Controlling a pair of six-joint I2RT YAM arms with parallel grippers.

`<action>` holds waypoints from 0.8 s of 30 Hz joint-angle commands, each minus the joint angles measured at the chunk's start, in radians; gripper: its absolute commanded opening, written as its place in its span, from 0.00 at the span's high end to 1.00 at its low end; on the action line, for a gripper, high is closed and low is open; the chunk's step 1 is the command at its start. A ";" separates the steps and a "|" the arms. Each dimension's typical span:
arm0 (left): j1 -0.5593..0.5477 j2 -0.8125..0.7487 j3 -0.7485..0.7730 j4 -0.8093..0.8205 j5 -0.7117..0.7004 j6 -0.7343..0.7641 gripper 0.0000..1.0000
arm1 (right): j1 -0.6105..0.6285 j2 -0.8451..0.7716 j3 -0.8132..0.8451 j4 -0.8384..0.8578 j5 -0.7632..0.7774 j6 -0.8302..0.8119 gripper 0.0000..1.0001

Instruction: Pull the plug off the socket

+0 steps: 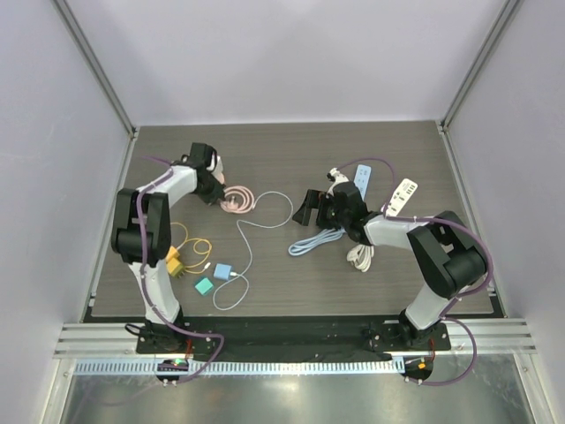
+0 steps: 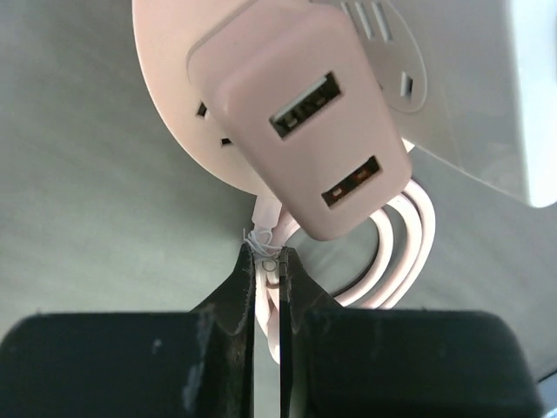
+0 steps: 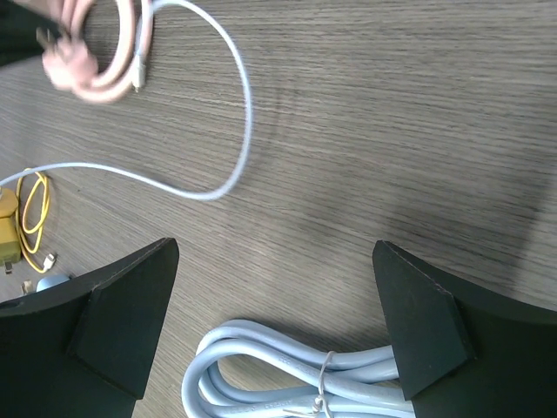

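The table (image 1: 291,146) is strewn with leads, and that is the first hazard: a wrong cable is easy to catch. The right gripper (image 3: 274,261) stands wide open and holds nothing. A bundled grey cable (image 3: 287,383) lies just below its jaws, and a white lead (image 3: 239,104) curves beyond them. The task's pieces are well apart from it, beyond and to one side. If it closes where it is, it would likely take the grey cable instead.

The left gripper (image 2: 270,261) is closed, pinching the pink cord (image 2: 271,287) where it leaves the socket (image 2: 170,96). The socket sits just beyond the jaw tips, with the plug (image 2: 305,148) seated in its face and its two USB slots turned toward the camera.

The main risk, as I judge it, is the anchor. A grip on a thin cord rather than on the socket body may slip, or let the socket swing and follow the plug when the other arm pulls. The pair would then drag across the table unseparated. A sideways tug could also twist the plug rather than draw it straight out
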 commanded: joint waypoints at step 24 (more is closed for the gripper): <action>-0.087 -0.480 -0.011 -0.206 -0.063 0.629 0.23 | 0.027 -0.007 0.064 -0.036 0.035 -0.106 0.00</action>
